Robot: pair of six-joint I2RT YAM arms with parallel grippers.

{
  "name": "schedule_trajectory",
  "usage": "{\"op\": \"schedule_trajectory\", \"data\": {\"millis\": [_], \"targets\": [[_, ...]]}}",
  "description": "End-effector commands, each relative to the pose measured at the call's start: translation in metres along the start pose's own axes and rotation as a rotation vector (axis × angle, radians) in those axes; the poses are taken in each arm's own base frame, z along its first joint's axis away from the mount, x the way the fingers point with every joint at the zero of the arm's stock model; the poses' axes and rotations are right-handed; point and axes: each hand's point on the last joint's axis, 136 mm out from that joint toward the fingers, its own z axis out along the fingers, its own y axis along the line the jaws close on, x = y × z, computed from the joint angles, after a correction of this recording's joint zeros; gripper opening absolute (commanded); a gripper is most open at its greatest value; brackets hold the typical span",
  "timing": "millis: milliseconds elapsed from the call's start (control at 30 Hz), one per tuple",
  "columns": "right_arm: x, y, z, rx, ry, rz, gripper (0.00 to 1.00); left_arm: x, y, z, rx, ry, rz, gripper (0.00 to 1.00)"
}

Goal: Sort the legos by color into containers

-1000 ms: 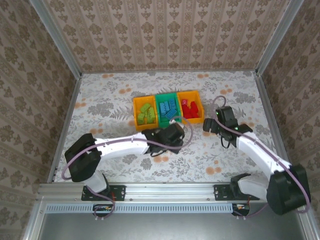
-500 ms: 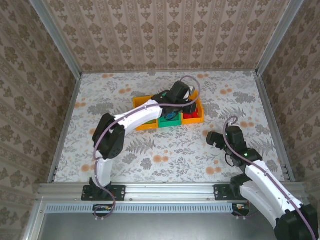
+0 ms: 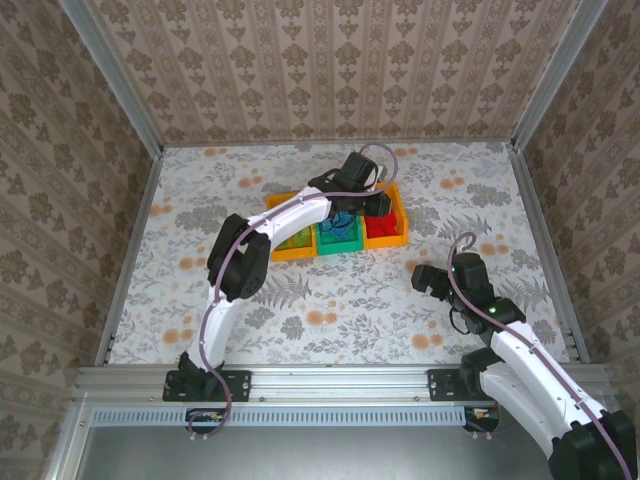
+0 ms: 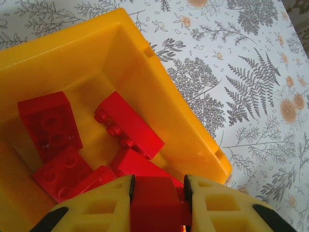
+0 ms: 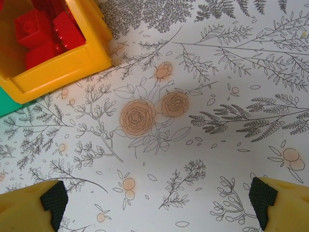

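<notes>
Looking through the left wrist camera, I see my left tool point(image 4: 158, 200) clamped on a red lego point(image 4: 153, 212), its two yellow fingers point(image 4: 96, 208) pressed against the brick's sides. Directly under and ahead of this tool sits the right orange container point(image 4: 159, 111). More red legos point(image 4: 128, 125) lie loose on its floor, some studs up and one tipped on its side. I cannot tell whether the held brick touches the ones below it.

From the top camera, the left arm reaches far out across the surface point(image 3: 330, 300), and its tool hangs over that same container at the end of the row. Just to the tool's left is the green container point(image 3: 338, 246) with blue legos point(image 3: 342, 225) in it. Beyond that, further left, stands the left orange container point(image 3: 280, 250) with lime legos point(image 3: 297, 238) showing in it. The three containers stand side by side, walls touching.

My right tool point(image 5: 158, 200) has its fingers spread wide apart, gripping nothing, and the flowered surface shows between them. It hovers above the surface, well apart from the row. The corner of the right orange container lies ahead of it and off to its left, and a sliver of the green container shows past that corner.
</notes>
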Motion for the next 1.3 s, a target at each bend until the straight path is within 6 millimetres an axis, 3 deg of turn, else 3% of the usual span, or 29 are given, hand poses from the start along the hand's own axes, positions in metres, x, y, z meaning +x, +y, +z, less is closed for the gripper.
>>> {"op": "schedule_trajectory", "data": {"millis": [0,467,667,800,833,867,1000,1267], "targets": [[0.003,0.0,-0.001,0.002,0.017,0.013,1.0,-0.009,-0.006,0.0,0.045,-0.016,-0.013,0.25],[0.002,-0.001,-0.001,0.006,0.016,0.015,1.0,-0.016,-0.008,-0.001,0.057,-0.039,-0.018,0.31],[0.003,-0.001,-0.001,0.003,0.017,0.013,1.0,-0.014,-0.006,-0.001,0.053,-0.033,-0.016,0.61],[0.001,0.001,-0.001,-0.002,0.012,0.009,1.0,-0.014,-0.008,-0.006,0.052,-0.045,-0.013,0.76],[-0.001,0.002,-0.001,-0.006,0.006,0.006,1.0,-0.016,-0.008,-0.009,0.05,-0.055,-0.01,0.83],[-0.003,0.003,-0.001,-0.009,-0.001,0.003,1.0,-0.016,-0.008,-0.013,0.044,-0.063,-0.007,0.97],[-0.026,0.013,-0.005,-0.032,-0.069,-0.042,1.0,-0.018,-0.01,-0.03,0.01,-0.109,0.036,1.0],[-0.105,0.03,-0.01,0.018,-0.408,-0.328,1.0,-0.012,-0.01,-0.086,-0.181,-0.288,0.325,1.0]]}}
